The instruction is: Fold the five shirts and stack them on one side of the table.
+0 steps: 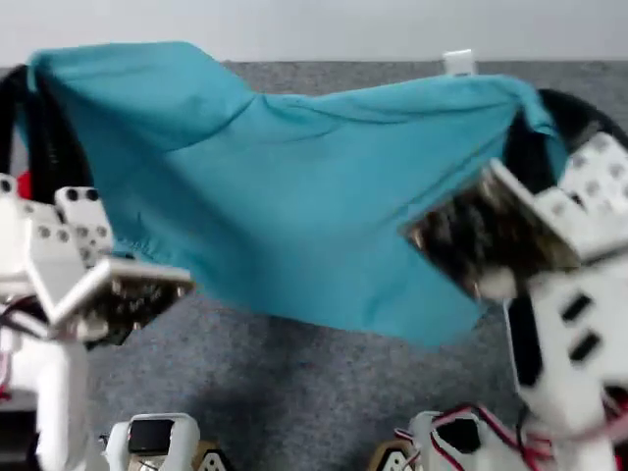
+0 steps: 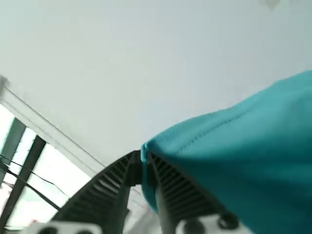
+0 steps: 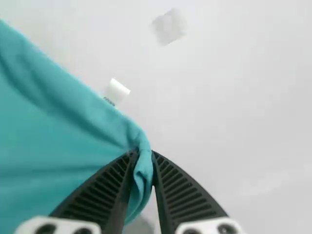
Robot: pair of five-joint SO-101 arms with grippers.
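A teal shirt hangs spread in the air above the grey table, held up by both arms at its two upper corners. My left gripper is shut on the teal shirt's corner, at the far left in the high view. My right gripper is shut on the opposite corner of the teal shirt, at the far right in the high view. The cloth sags between them, its lower edge hanging just over the table.
The white arm bodies stand at the left and right of the table, with their bases along the near edge. A pale wall lies behind the table.
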